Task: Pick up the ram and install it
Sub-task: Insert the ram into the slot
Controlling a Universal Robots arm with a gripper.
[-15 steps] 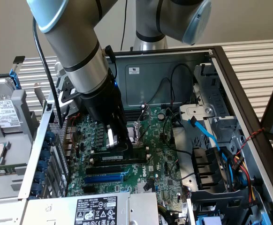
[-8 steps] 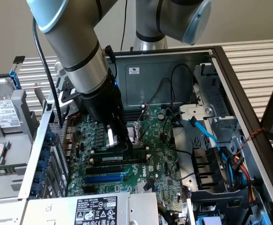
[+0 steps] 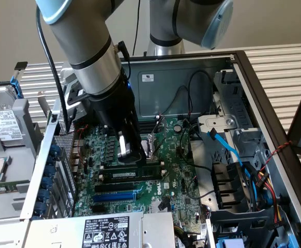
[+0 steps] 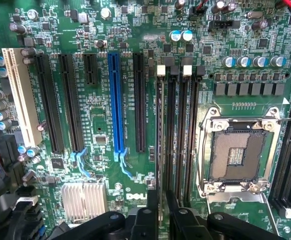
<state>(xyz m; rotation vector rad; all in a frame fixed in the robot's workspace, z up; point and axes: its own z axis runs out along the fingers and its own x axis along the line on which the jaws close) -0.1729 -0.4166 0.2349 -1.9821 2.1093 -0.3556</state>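
The ram, a dark stick with a small white label, stands on edge in the black memory slot nearest the expansion slots on the green motherboard. My black gripper hangs just above it. In the wrist view the ram shows edge-on as a thin strip running away from my gripper. The two fingers sit on either side of that line with a gap between them, so the gripper is open and holds nothing. Whether the fingers touch the ram I cannot tell.
Three more black memory slots lie beside the ram, then the open CPU socket. A blue expansion slot and black ones lie on the other side. Drive cage and cables fill the exterior view's right. The case wall is at its left.
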